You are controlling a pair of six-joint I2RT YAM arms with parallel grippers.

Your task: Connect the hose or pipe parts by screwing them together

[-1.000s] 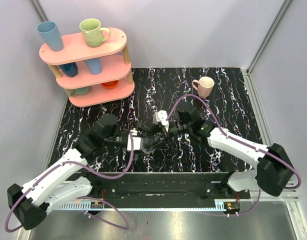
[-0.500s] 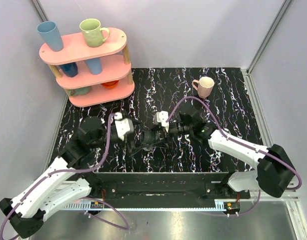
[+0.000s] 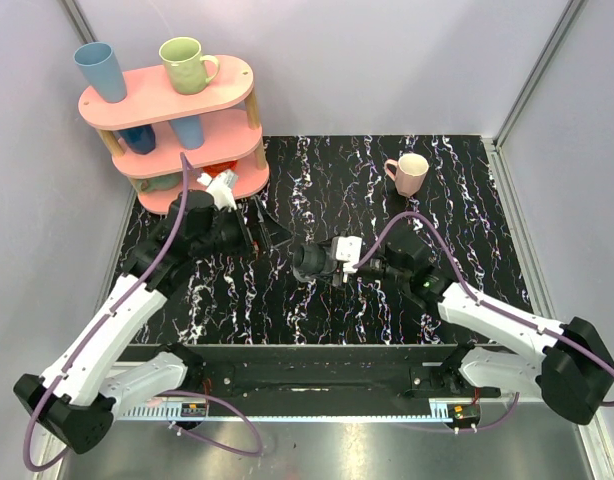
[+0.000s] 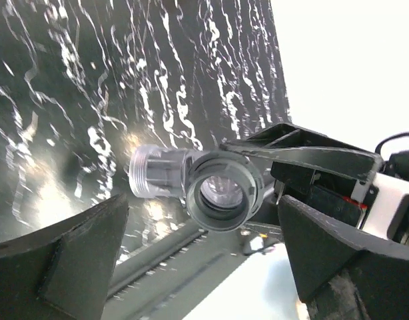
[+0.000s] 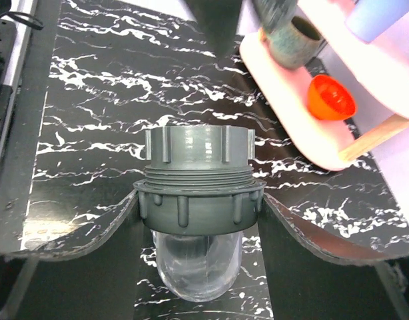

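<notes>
The pipe parts (image 3: 309, 262) hang joined above the middle of the table: a clear tube (image 5: 196, 263) runs into a dark grey ribbed ring fitting (image 5: 199, 200) with a threaded grey collar beyond it. My right gripper (image 3: 329, 263) is shut on the ring, one finger on each side (image 5: 199, 203). In the left wrist view the joined parts (image 4: 214, 190) point their open end at the camera. My left gripper (image 3: 270, 232) is open and empty, back left of the parts and well apart from them. Its wide-spread fingers (image 4: 78, 253) frame the view.
A pink three-tier shelf (image 3: 172, 100) with mugs and cups stands at the back left, close behind my left wrist. A pink mug (image 3: 409, 172) sits at the back right. Grey walls close in both sides of the black marbled table (image 3: 317, 170).
My left arm has drawn back from the parts and swung up toward the shelf, its gripper staying open. The right gripper has shifted slightly right and nearer, still holding the parts.
</notes>
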